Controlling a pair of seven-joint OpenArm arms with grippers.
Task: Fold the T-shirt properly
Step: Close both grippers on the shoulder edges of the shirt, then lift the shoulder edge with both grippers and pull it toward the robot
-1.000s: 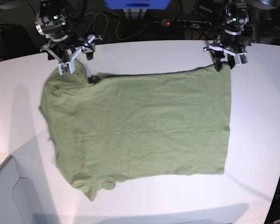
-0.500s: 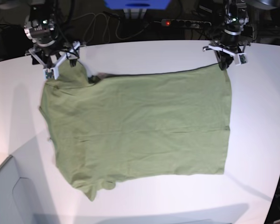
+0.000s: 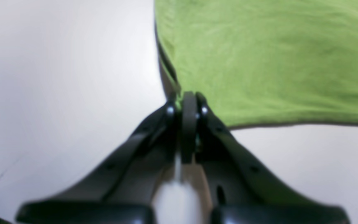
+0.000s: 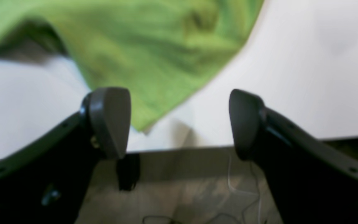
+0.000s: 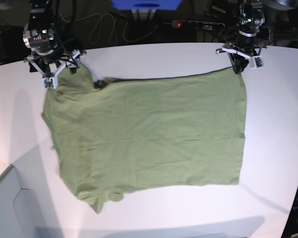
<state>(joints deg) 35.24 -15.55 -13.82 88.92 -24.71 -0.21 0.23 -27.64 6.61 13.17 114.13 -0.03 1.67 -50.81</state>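
The olive-green T-shirt (image 5: 149,134) lies spread flat on the white table (image 5: 154,54). My left gripper (image 5: 237,68) is at the shirt's far right corner. In the left wrist view the left gripper (image 3: 189,99) is shut, with the corner of the T-shirt (image 3: 275,62) pinched at its tips. My right gripper (image 5: 53,75) hovers over the shirt's far left corner. In the right wrist view the right gripper (image 4: 179,124) stands wide open with nothing between its fingers, and a point of the T-shirt (image 4: 154,56) lies just beyond them near the table edge.
A power strip (image 5: 198,23) with a red light, cables and a blue object (image 5: 146,4) sit behind the table's far edge. A grey surface (image 5: 10,208) adjoins the table at the front left. The floor shows below the table edge in the right wrist view.
My left gripper has closed on the shirt's far right corner. My right gripper has moved slightly left over the far left corner, and stays open.
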